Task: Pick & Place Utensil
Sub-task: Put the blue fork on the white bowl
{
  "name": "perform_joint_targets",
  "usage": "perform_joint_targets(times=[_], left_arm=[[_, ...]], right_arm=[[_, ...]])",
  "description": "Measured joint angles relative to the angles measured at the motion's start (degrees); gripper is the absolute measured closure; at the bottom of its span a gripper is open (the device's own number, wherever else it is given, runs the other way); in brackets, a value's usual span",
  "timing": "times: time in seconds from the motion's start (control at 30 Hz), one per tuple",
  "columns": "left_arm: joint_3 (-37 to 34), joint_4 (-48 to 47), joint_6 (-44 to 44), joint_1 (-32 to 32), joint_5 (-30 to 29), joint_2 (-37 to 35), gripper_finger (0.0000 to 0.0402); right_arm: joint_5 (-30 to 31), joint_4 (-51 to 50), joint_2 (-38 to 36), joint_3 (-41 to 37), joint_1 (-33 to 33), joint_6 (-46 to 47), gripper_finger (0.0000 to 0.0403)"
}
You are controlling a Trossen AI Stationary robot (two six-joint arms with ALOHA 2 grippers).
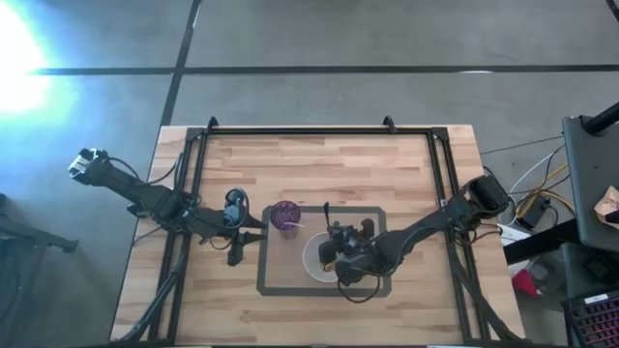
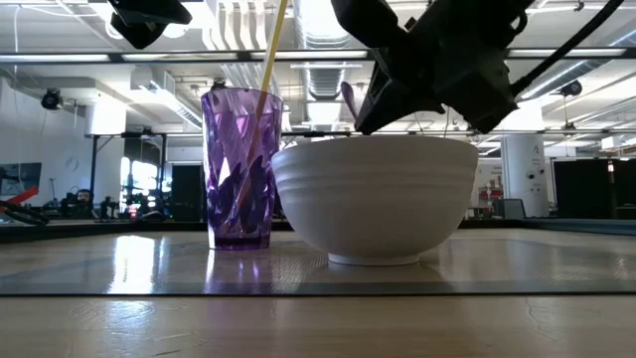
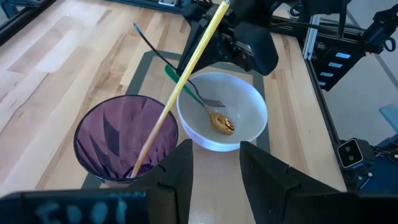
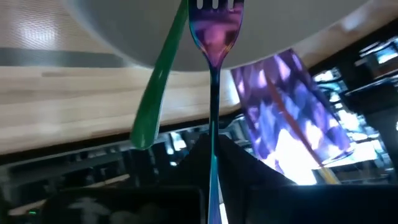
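Right gripper (image 1: 338,249): over white bowl (image 1: 311,263), clenched on iridescent fork (image 4: 214,37)
Left gripper (image 3: 214,171): released, facing purple cup (image 3: 126,137)
Cup: yellow straw (image 3: 180,81)
Bowl: green-handled spoon (image 3: 214,118)

A purple faceted cup (image 2: 241,169) stands upright on a dark mat (image 2: 149,268) that lies on the wooden table (image 2: 318,328). A yellow straw (image 2: 260,94) leans inside the cup, its upper end rising past the rim toward the top of the picture. Just beside the cup (whether the two touch cannot be told) sits a white ribbed bowl (image 2: 376,199), also on the mat. Above the bowl's rim hangs the right gripper (image 2: 397,94), a dark mass tilted down toward the bowl, with a slim utensil handle (image 2: 349,101) showing at its edge. The left arm (image 2: 147,18) shows dark at the top, above the cup.
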Motion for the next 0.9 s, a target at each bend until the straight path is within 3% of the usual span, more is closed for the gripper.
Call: perform_joint_targets(times=[0.2,0.9], left_arm=[[0.0,0.0,1.0,0.0,0.0,0.0,0.0278],[0.0,0.0,1.0,0.0,0.0,0.0,0.0278]], right_arm=[[-0.2,7.2,0.0,-2.9,0.0,-7.8,0.039],[-7.6,10.9,0.0,-7.4,0.0,-7.9,0.039]])
